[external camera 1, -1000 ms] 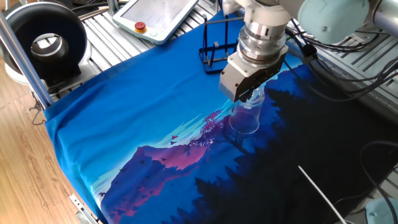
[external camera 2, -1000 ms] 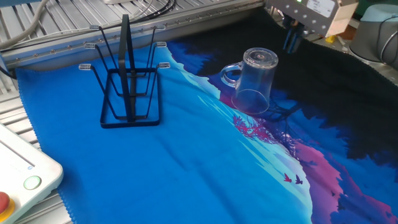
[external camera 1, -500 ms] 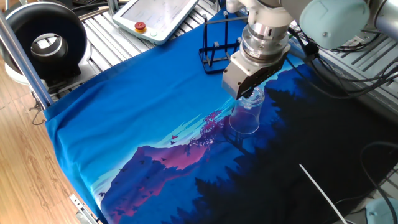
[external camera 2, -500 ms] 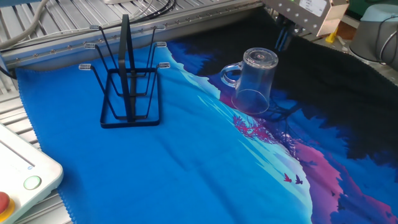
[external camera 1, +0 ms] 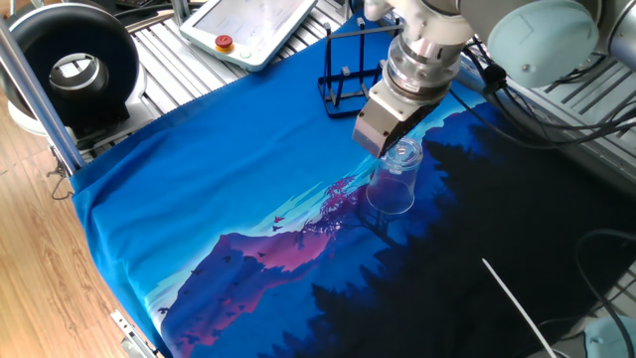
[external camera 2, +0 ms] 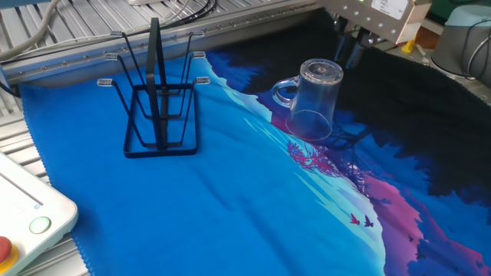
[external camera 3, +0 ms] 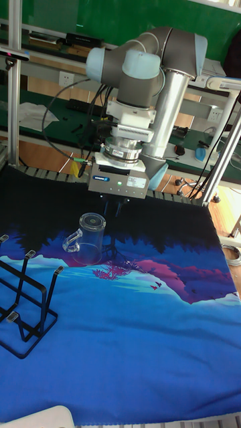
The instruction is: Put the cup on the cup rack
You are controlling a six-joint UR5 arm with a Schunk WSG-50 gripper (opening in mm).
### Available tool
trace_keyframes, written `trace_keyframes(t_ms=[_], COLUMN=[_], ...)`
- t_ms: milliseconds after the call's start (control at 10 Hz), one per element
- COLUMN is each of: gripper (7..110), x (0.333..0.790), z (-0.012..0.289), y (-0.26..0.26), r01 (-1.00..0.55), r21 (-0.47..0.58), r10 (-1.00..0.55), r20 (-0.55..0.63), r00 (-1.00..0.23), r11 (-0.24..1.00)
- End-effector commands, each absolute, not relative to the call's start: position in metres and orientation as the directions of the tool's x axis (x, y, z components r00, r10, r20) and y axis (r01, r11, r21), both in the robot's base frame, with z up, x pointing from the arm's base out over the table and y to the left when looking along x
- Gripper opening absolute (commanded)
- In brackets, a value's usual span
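The cup (external camera 2: 314, 100) stands upside down on the printed cloth (external camera 2: 230, 199), thick base up, its handle (external camera 2: 281, 91) pointing toward the rack (external camera 2: 157, 100). The rack is well apart from the cup, upright on the blue part of the cloth, its thin pegs free of any load.

The gripper (external camera 3: 114, 208) hangs over the cloth just behind the cup, above the level of its base and not touching it. In the tall view its dark fingers (external camera 3: 108, 206) point down beside the cup's far side, close together; whether they are quite closed I cannot tell from here. In the other fixed view the fingers (external camera 2: 354, 50) show just past the cup's upturned base.

Beyond the rack from the cup, off the cloth's edge, lies a white pendant (external camera 1: 254, 28) with a red button (external camera 1: 225, 43). Farther out on that same side sits a black round fan (external camera 1: 75, 70).
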State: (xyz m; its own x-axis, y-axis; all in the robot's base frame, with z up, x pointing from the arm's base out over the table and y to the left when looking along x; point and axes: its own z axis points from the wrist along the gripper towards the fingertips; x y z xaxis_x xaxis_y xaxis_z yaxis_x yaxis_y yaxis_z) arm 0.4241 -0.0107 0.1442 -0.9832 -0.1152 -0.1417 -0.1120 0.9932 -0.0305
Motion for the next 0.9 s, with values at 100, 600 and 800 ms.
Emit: trace_keyframes(t_ms=[100,600,800], gripper=[66,88,88], x=[0.426,0.423,0.427], z=[0.138,0.124,0.116], y=[-0.025,-0.041,-0.050], r01=[-0.191,-0.151,-0.164], r21=[-0.055,-0.065,-0.071], r10=[-0.196,-0.156,-0.171], r20=[-0.132,-0.094,-0.098], r00=[-0.972,-0.983,-0.980], r11=[0.980,0.986,0.984])
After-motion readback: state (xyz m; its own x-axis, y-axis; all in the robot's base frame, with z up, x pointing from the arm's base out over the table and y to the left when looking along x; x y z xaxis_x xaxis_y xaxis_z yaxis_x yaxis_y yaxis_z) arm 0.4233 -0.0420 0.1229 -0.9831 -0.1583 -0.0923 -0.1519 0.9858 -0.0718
